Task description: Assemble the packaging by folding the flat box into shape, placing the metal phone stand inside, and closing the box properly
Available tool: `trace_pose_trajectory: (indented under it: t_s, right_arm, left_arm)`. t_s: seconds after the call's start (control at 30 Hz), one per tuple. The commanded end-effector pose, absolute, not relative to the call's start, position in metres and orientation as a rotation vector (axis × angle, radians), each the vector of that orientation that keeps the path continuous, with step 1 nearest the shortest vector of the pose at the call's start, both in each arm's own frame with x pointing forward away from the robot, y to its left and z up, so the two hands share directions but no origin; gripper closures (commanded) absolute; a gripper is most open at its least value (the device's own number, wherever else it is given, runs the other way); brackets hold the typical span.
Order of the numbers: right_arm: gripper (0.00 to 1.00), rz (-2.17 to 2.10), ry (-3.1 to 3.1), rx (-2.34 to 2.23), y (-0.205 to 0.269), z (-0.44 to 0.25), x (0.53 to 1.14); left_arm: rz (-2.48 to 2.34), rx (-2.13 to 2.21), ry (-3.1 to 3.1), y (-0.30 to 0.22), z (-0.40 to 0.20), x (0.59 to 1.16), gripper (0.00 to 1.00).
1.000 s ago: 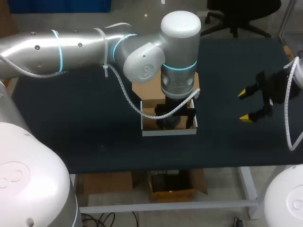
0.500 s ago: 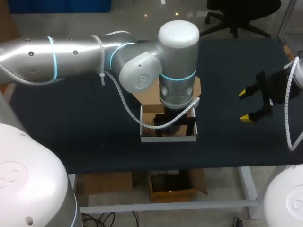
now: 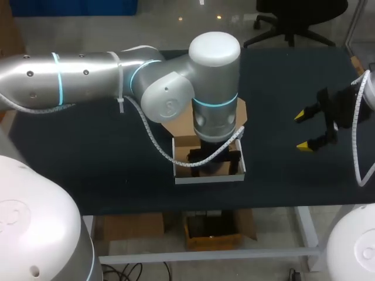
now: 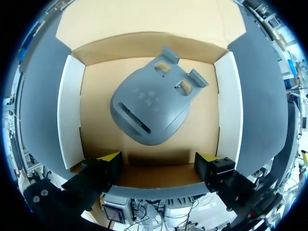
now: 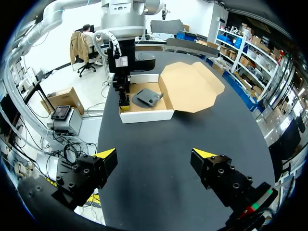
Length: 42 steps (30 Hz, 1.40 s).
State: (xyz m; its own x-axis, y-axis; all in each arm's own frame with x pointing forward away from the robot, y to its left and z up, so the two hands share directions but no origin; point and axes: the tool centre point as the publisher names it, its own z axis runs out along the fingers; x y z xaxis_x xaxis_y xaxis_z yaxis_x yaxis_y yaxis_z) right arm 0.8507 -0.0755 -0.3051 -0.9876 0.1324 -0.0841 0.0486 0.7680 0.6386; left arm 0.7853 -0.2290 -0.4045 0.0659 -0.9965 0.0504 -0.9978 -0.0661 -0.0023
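Both jaws are open, the phone stand (image 4: 151, 108) lies in the folded box (image 4: 70, 120), only the lid (image 5: 190, 86) needs closing.

On my feed the table (image 3: 70, 152) reads as a flat, very dark blue-black. The box (image 5: 144, 115) is white on its outer walls and plain kraft brown inside. Its lid flap (image 5: 190, 86) on the far side is the same plain brown. The phone stand (image 4: 151, 108) lying in it is a matt mid grey all over. My left arm (image 3: 88, 73) is silver with thin glowing cyan rings, and a white spiral cable (image 3: 146, 123) runs along it. The left gripper (image 4: 158, 157) and the right gripper (image 5: 154, 153) are both black with bright yellow tips.
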Motion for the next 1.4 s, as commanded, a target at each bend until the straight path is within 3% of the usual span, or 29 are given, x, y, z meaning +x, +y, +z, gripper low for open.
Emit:
trace_pose_trajectory:
  t_s: [0.03,0.5,1.4]
  right_arm:
    - [0.0,1.023,2.835,0.144,-0.076,-0.305,0.851]
    - [0.0,1.023,2.835,0.144,-0.076,-0.305,0.851]
    - [0.0,1.023,2.835,0.144,-0.076,-0.305,0.851]
  left_arm:
    - [0.078,2.285,-2.122,-0.226,-0.399,0.778,0.0]
    - [0.362,2.166,-2.285,-0.209,-0.345,0.797,0.0]
    - [0.679,1.942,-2.437,-0.095,-0.298,0.864,0.0]
